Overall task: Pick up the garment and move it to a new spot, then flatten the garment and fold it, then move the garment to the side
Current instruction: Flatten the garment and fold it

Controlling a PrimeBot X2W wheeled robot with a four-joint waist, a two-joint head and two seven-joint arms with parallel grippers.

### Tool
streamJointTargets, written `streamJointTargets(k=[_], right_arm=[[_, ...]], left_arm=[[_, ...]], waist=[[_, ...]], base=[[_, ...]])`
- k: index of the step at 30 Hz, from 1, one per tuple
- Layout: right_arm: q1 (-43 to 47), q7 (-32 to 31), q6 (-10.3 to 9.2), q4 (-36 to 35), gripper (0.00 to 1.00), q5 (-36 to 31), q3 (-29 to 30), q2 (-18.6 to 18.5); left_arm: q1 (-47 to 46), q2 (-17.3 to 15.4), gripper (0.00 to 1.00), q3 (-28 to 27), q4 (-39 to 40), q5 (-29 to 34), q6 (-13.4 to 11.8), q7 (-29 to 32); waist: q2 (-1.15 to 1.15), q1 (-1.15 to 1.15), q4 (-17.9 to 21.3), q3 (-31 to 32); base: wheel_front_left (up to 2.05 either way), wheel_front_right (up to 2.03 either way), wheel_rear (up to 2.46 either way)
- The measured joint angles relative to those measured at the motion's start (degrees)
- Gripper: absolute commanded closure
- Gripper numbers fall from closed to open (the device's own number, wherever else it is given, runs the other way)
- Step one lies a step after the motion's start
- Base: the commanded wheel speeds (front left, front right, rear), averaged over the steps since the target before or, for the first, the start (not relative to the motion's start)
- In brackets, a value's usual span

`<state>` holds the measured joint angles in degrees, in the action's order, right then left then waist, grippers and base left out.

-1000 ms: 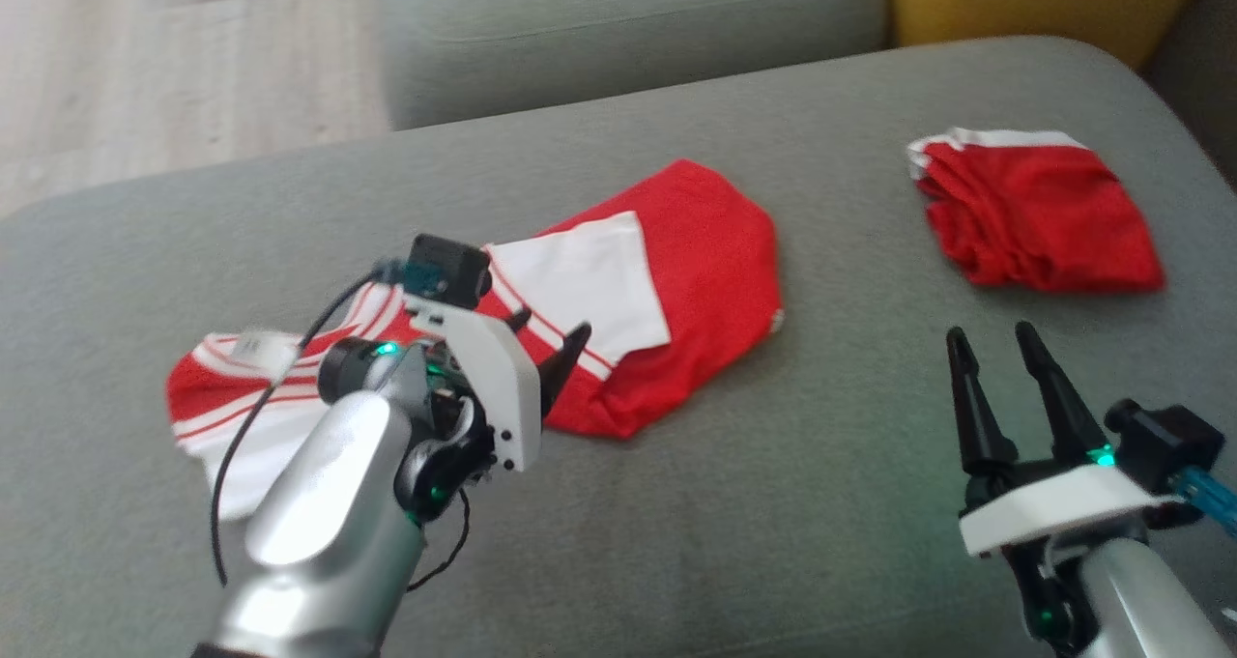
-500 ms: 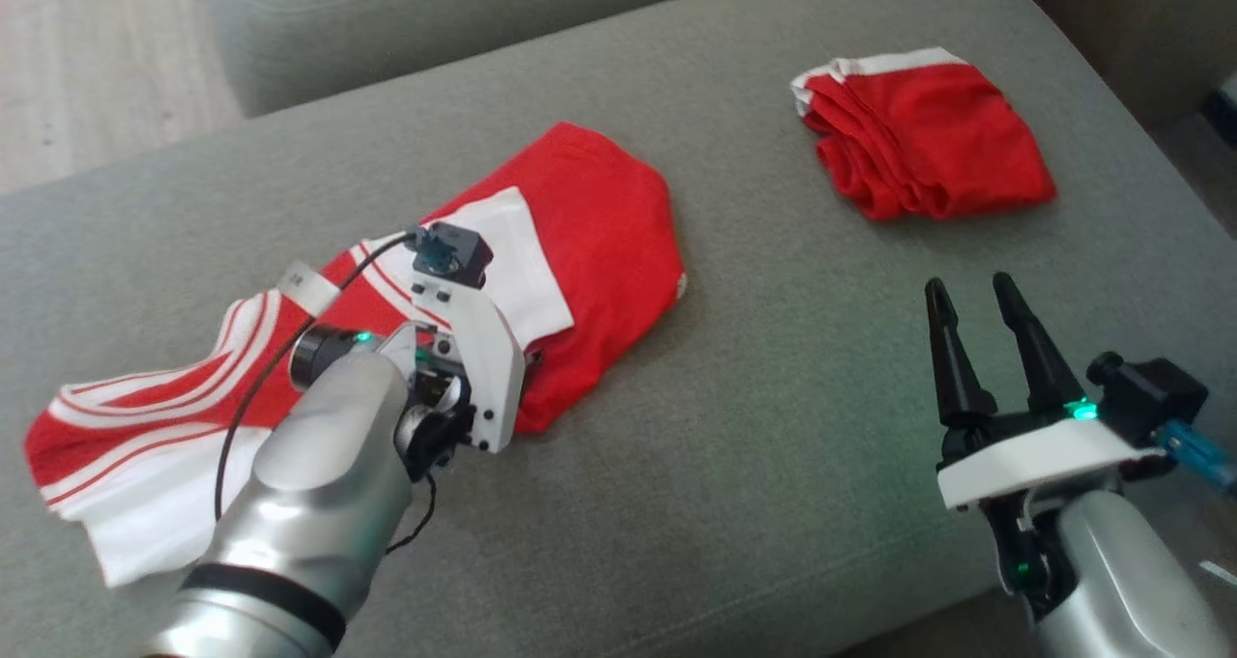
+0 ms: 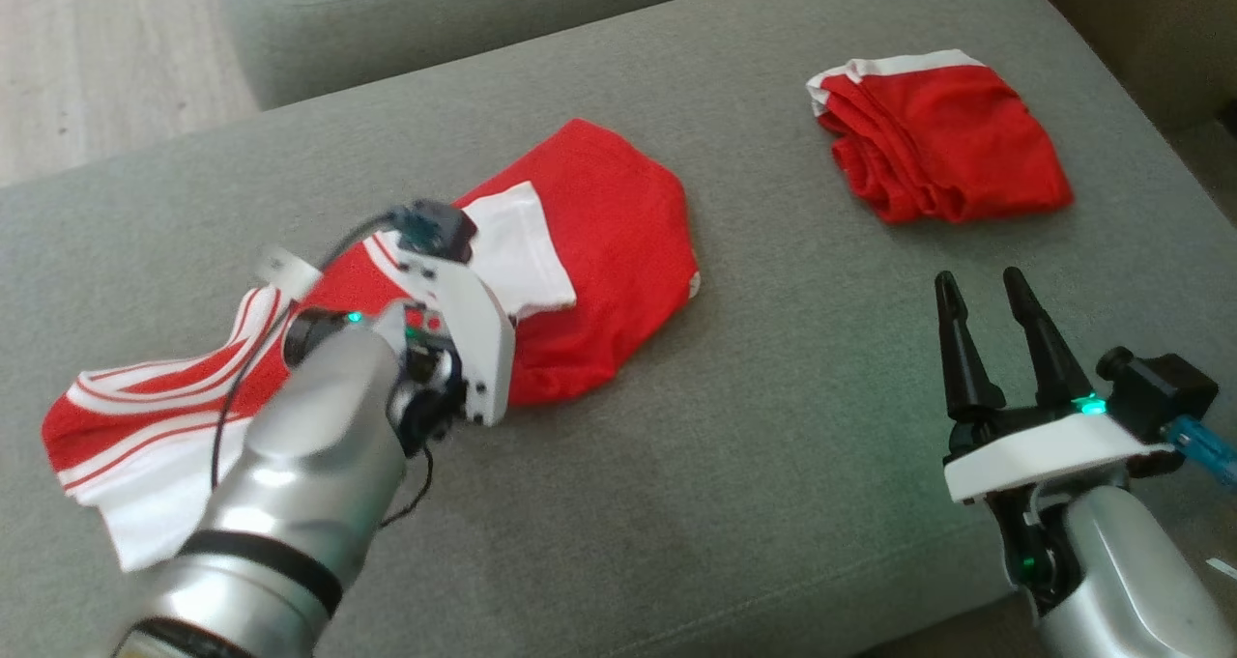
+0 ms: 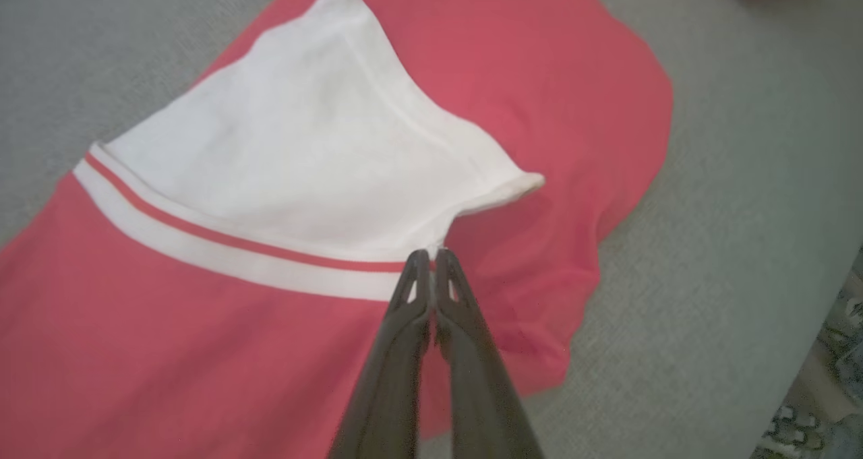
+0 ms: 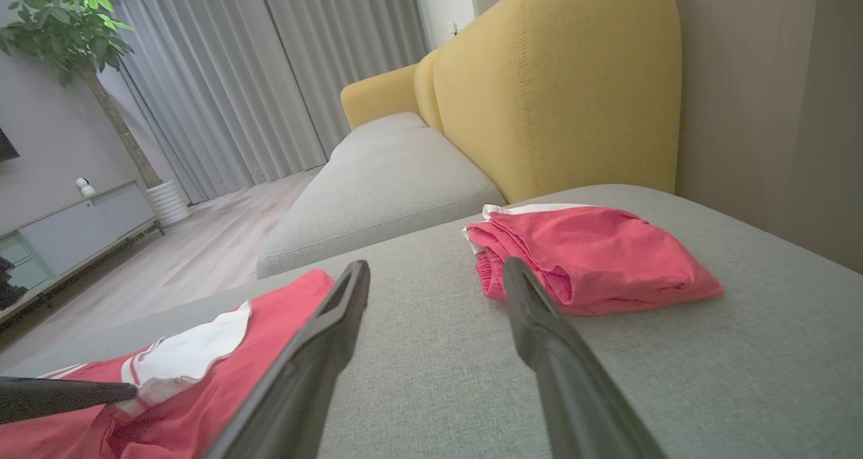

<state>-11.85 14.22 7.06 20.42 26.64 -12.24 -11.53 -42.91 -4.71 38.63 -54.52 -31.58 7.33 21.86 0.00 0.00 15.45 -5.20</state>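
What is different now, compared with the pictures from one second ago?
The left gripper came down on the garment and closed on its white sleeve hem. The head camera also shifted. The right gripper stayed open; the folded red pile did not move.

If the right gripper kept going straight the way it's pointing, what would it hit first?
Probably the folded red garment ahead of the right gripper on the grey cushion; its near edge lines up with one finger, though height is unclear.

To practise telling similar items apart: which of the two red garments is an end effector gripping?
The spread-out striped shirt, pinched at its white sleeve by the left end effector; the folded red garment lies apart, untouched.
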Motion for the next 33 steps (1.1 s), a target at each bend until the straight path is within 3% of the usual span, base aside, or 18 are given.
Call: streamJointTargets(k=[7,16,22,25,26,33], right_arm=[[0.1,0.1,0.0,-1.0,0.0,-0.1,0.7,-0.1],[-0.5,0.2,0.0,-2.2,0.0,0.0,0.6,-0.6],[-2.5,0.2,0.0,-2.7,0.0,0.3,0.1,-1.7],[-3.7,0.2,0.0,-2.9,0.0,0.6,-0.2,-1.8],[-4.1,0.2,0.0,-2.9,0.0,0.6,-0.1,-1.8],[-3.9,0.2,0.0,-2.4,0.0,0.6,0.3,-2.0]], left_arm=[[-6.0,-1.6,1.0,-7.1,2.0,-8.8,0.1,-3.1],[-16.7,-12.5,1.0,-16.7,0.3,-10.3,-7.5,-10.4],[-18.9,-16.8,1.0,-20.8,-3.7,-10.3,-11.9,-18.7],[-20.2,-17.4,1.0,-22.2,-6.5,-10.6,-12.4,-20.5],[-20.1,-16.6,0.0,-22.3,-8.6,-11.6,-11.1,-19.9],[-18.7,-13.0,0.0,-17.9,-9.8,-9.9,-4.4,-21.3]], waist=[[0.0,0.0,-2.0,-0.3],[0.0,0.0,-2.1,-4.5],[0.0,0.0,-1.2,-8.1],[0.0,0.0,-0.6,-9.7],[0.0,0.01,-0.4,-10.4],[0.0,0.0,-2.5,-8.8]], base=[[0.0,0.0,0.0],[0.0,0.0,0.0],[0.0,0.0,0.0],[0.0,0.0,0.0],[0.0,0.0,0.0],[0.0,0.0,0.0]])
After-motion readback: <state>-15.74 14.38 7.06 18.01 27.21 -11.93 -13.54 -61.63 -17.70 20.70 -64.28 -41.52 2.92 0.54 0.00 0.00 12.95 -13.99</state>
